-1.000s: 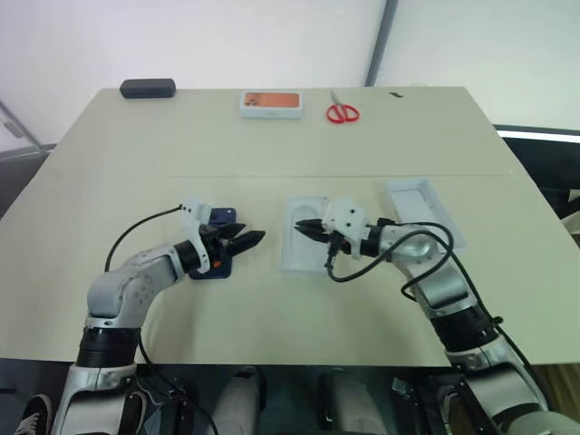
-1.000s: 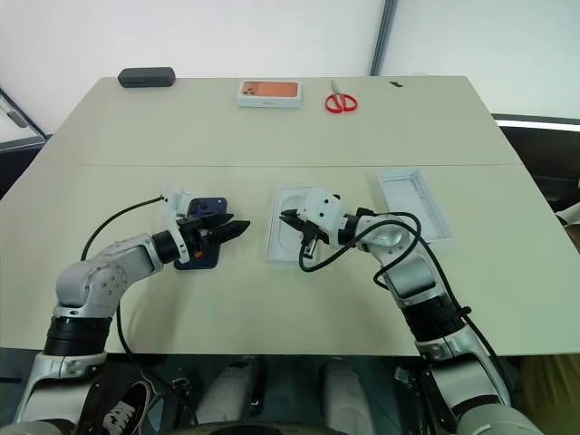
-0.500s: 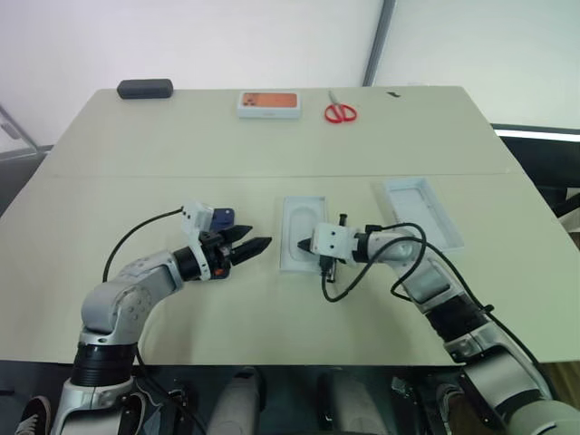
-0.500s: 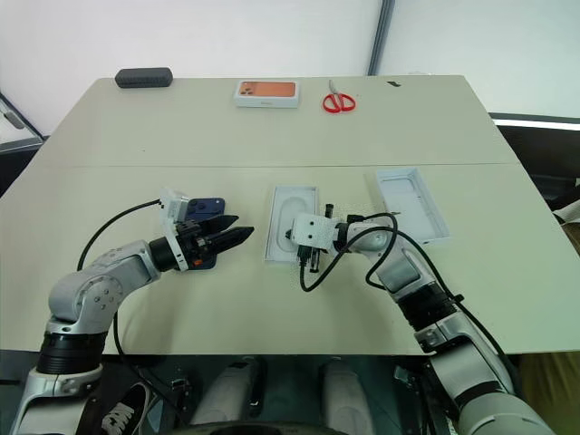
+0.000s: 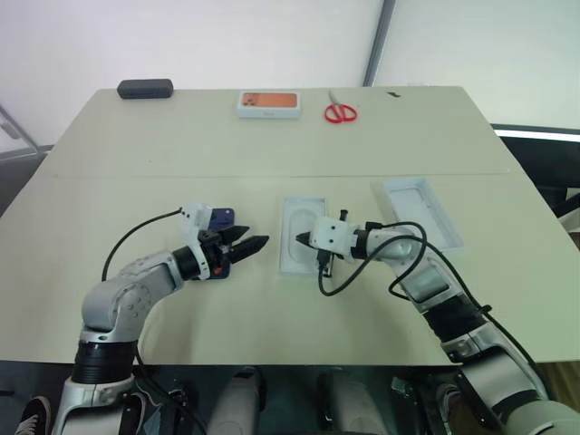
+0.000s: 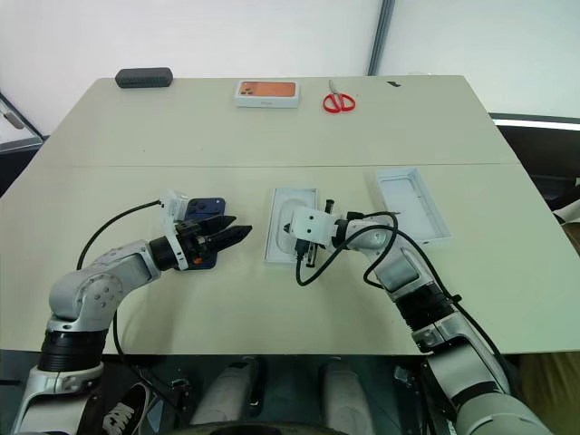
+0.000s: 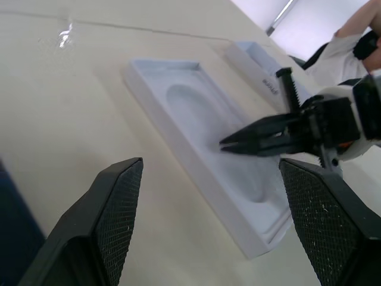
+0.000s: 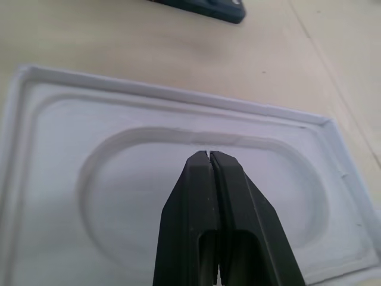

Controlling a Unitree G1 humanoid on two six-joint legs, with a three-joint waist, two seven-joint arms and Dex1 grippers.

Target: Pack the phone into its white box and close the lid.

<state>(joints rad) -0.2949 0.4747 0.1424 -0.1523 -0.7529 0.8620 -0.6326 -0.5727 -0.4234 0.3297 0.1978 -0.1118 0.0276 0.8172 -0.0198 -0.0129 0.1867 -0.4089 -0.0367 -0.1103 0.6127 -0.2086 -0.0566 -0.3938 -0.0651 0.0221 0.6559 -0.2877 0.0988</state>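
The phone (image 5: 220, 217), dark navy, lies flat on the table left of centre, partly hidden under my left hand. My left gripper (image 5: 246, 243) hovers open and empty just past the phone's right side, pointing toward the white box (image 5: 288, 258). This box is a shallow white tray at mid-table, and its floor shows white with an oval hollow (image 8: 149, 179). My right gripper (image 5: 300, 241) is shut on nothing, its tips low over that hollow. The lid (image 5: 441, 227), another shallow white tray, lies open side up to the right of the box.
Along the far edge lie a small black case (image 5: 145, 88), a white box with an orange picture (image 5: 269, 102) and red scissors (image 5: 342, 112). A person in a white top (image 7: 339, 53) is beyond the table on my right. A black cable loops under each wrist.
My right gripper has sunk closer to the white box's floor and its wrist has rolled, staying shut. The left gripper stays open in about the same place.
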